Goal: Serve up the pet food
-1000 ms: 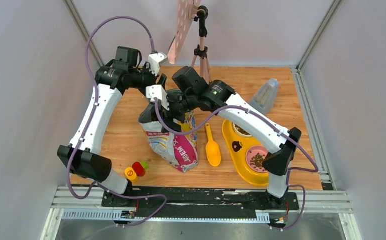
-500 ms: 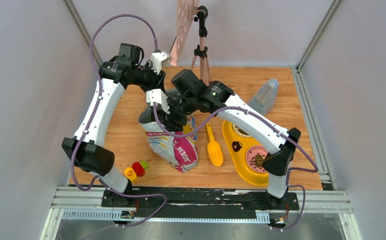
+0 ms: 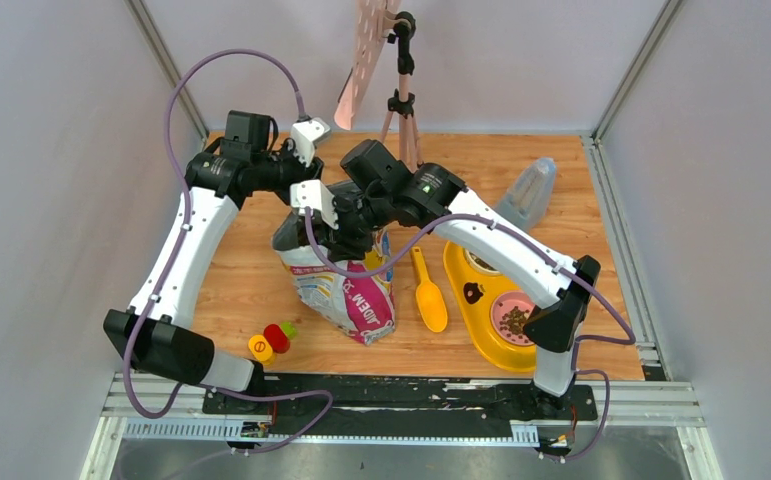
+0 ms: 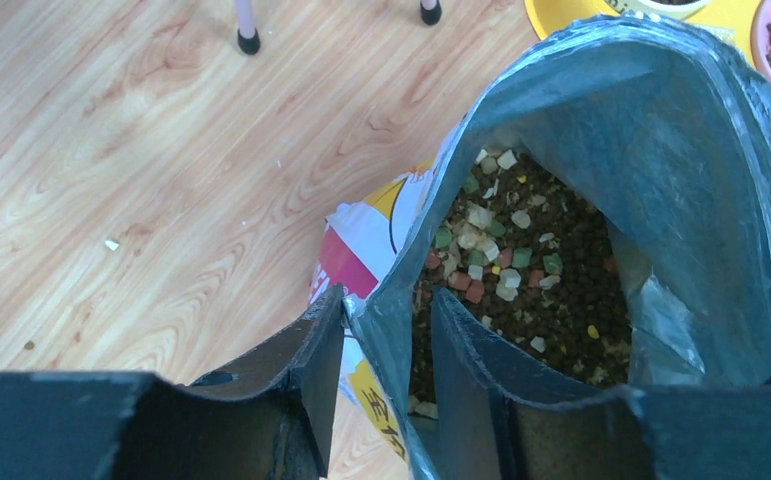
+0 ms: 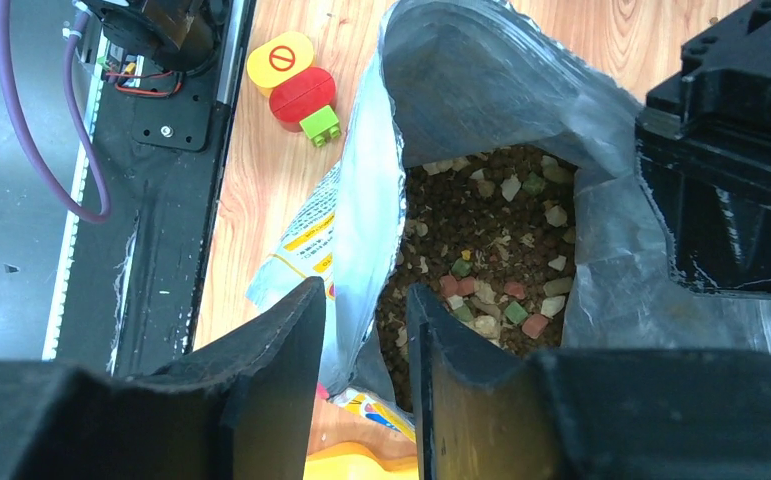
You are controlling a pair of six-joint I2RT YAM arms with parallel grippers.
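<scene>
The pet food point(image 4: 546, 275), dark-brown kibble mixed with pale, green and pink bits, is contained in the printed bag point(image 3: 346, 290), which is stood upright on the table point(image 3: 241, 270) with its mouth spread open. The bag's rim is between the part-open left jaws on one side and the part-open right jaws on the opposite side. More kibble is seen in a bowl of the yellow feeder point(image 3: 479, 320), near the yellow scoop point(image 3: 428, 308).
</scene>
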